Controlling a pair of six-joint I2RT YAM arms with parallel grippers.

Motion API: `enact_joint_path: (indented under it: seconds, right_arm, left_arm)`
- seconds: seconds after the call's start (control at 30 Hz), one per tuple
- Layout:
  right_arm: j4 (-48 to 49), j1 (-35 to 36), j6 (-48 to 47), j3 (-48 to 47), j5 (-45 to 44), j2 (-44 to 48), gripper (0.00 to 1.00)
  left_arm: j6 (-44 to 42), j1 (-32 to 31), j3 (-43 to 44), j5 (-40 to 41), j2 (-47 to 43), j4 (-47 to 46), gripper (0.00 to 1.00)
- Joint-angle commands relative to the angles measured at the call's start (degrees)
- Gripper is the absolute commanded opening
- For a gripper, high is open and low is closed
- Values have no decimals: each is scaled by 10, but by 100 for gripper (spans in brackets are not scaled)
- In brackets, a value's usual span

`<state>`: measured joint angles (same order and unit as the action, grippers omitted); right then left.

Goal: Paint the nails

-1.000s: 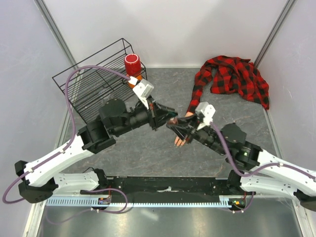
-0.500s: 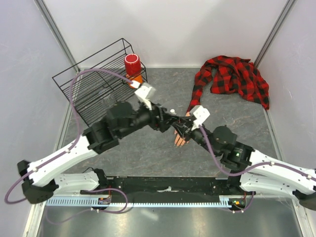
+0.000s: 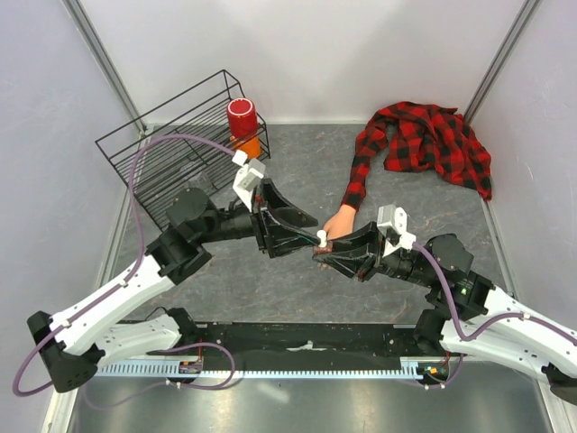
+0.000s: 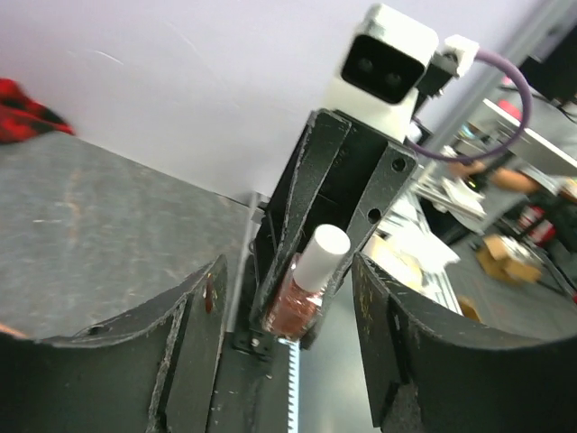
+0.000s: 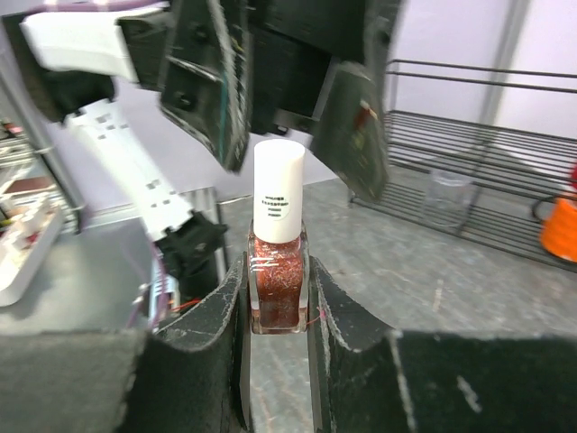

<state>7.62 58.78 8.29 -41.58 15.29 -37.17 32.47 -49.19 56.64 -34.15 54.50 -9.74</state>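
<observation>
since half a second ago both arms had drawn apart over the table (image 3: 270, 280). the right claw (image 3: 335, 257) had pulled back toward its own side, shut on the glass body of the polish bottle (image 5: 278, 289). the left claw (image 3: 306, 234) had backed off and stood spread wide, touching nothing, its two fingers either side of the white cap (image 5: 277, 189) but apart from it. cap on, no brush out, so painting had not begun; judged as the set-up for unscrewing, left claw to close on the cap next.

bottle: long axis stood upright across the right claw's fingers, cap end pointing up, red glitter body seated between the pads.

mannequin hand (image 3: 341, 219): flat on the table, just behind the two claws. its long axis ran from the plaid sleeve (image 3: 359, 176) at the far side toward the arm bases, fingers pointing near and slightly left. fingertips hidden under the right claw; nails not resolvable.
</observation>
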Motion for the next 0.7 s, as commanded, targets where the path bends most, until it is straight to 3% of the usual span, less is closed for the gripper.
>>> enact_joint_path:
  seconds: [0.0, 0.27, 0.43, 0.53, 0.57, 0.63, 0.67]
  right_arm:
    - [18, -3, 30, -17, 67, -7, 0]
    - [25, -12, 27, -22, 32, -21, 0]
    - [23, -19, 21, -35, 8, -36, 0]
    - [14, -22, 12, -46, -23, -46, 0]
    - [7, -22, 6, -57, -38, -49, 0]
    - [-32, -22, -17, -84, -125, -74, 0]
    - [-44, -18, -21, -92, -170, -97, 0]
  left_arm:
    - [46, 3, 3, -107, 18, -93, 62]
    - [35, 3, 15, -130, 29, -89, 31]
    - [1, 1, 36, -121, 39, -33, 27]
    - [-28, -4, 46, -95, 39, 8, 17]
    - [-41, -13, 57, -51, 37, 28, 6]
    - [-99, -43, 79, 54, 37, 117, 2]
    - [-131, -92, 100, 224, 45, 138, 2]
